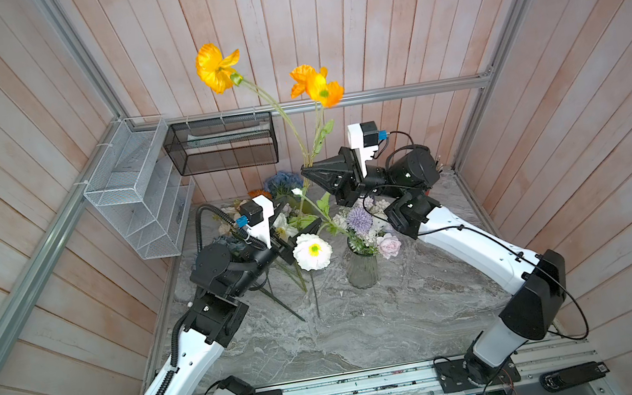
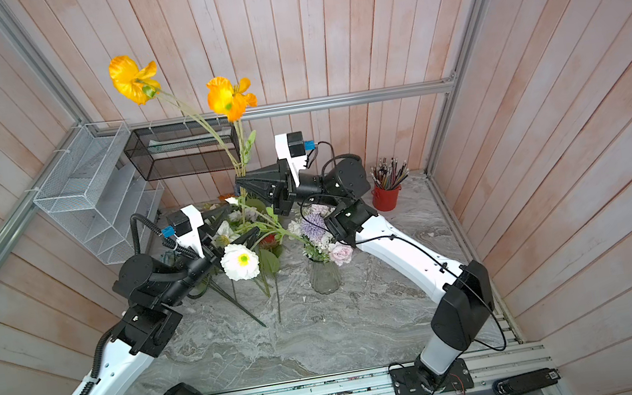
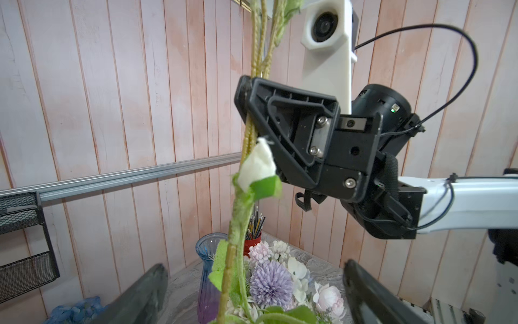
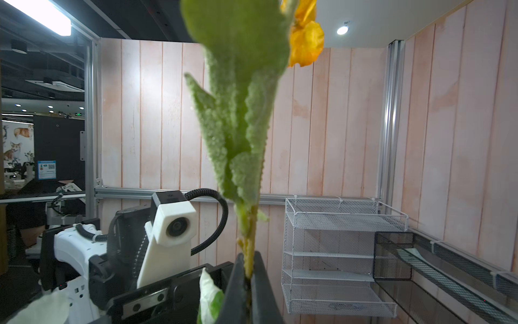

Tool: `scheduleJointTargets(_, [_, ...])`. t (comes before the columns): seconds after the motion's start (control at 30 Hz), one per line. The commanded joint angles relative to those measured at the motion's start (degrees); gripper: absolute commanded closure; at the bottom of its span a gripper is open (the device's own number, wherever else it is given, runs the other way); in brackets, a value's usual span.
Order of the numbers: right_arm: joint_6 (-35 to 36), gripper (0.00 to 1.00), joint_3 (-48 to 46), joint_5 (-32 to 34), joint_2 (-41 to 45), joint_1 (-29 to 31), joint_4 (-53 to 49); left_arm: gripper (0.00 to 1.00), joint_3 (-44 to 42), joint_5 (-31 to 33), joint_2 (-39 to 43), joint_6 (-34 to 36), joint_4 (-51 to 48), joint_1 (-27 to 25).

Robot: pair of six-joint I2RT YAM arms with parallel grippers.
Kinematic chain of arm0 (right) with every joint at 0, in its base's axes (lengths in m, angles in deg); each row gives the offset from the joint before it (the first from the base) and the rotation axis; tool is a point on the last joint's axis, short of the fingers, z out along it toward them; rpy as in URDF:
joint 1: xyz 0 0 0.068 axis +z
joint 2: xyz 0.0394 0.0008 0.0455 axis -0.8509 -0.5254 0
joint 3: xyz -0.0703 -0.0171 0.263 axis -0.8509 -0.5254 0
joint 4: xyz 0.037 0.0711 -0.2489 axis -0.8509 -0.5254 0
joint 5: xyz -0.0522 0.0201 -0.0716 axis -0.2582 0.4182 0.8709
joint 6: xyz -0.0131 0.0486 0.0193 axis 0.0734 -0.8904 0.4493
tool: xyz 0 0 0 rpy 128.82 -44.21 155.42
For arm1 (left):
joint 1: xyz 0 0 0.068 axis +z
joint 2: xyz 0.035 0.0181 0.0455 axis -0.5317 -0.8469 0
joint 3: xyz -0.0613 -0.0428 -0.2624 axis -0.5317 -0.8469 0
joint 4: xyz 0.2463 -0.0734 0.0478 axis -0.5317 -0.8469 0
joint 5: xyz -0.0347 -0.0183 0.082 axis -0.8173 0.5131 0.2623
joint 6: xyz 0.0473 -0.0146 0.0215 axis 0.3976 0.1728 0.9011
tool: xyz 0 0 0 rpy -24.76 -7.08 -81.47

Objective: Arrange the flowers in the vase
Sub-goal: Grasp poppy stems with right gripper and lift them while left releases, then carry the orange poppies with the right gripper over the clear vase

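A tall spray of orange poppies (image 1: pixel 216 67) (image 2: pixel 229 97) stands upright above the table's back. My right gripper (image 1: pixel 304 173) (image 2: pixel 238 182) (image 4: pixel 248 269) is shut on its yellow-green stem (image 4: pixel 249 244). Lower down, my left gripper (image 1: pixel 300 213) (image 2: pixel 240 221) (image 3: pixel 252 294) is open, and the same stem (image 3: pixel 234 238) with a white bud (image 3: pixel 256 165) passes between its fingers untouched. A white poppy (image 1: pixel 312 250) shows just below it. The clear glass vase (image 1: pixel 362 269) (image 2: pixel 324 277) stands mid-table and holds lilac, white and pink flowers (image 3: pixel 270 283).
More flowers, among them a blue hydrangea (image 1: pixel 283 182), lie at the back left. A blue-purple vase (image 3: pixel 208 269) and a red pot of pencils (image 2: pixel 386 197) stand at the back. A white wire rack (image 1: pixel 137 190) and a black mesh basket (image 1: pixel 223 144) hang on the walls.
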Motion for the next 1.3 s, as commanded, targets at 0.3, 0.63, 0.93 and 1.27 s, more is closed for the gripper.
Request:
scheduleJointTargets(0.3, [11.72, 1.00, 4.49, 9.30, 6.49, -1.08, 2.20, 0.00, -9.11, 10.13, 5.51, -6.73, 0.49, -0.05])
scheduleJointTargets(0.63, [12.99, 1.00, -4.26, 12.34, 14.90, -1.15, 4.85, 0.00, -9.71, 6.88, -0.26, -10.91, 4.91, 0.94])
scheduleJointTargets(0.93, [24.26, 1.00, -11.97, 20.09, 26.33, -1.23, -3.29, 0.00, -9.89, 4.70, -3.61, -12.82, 8.37, 0.93])
scheduleJointTargets(1.27, [21.94, 1.00, -19.21, 22.27, 35.09, -1.29, -10.28, 0.02, -7.90, 4.50, -8.89, -11.47, 11.40, 1.19])
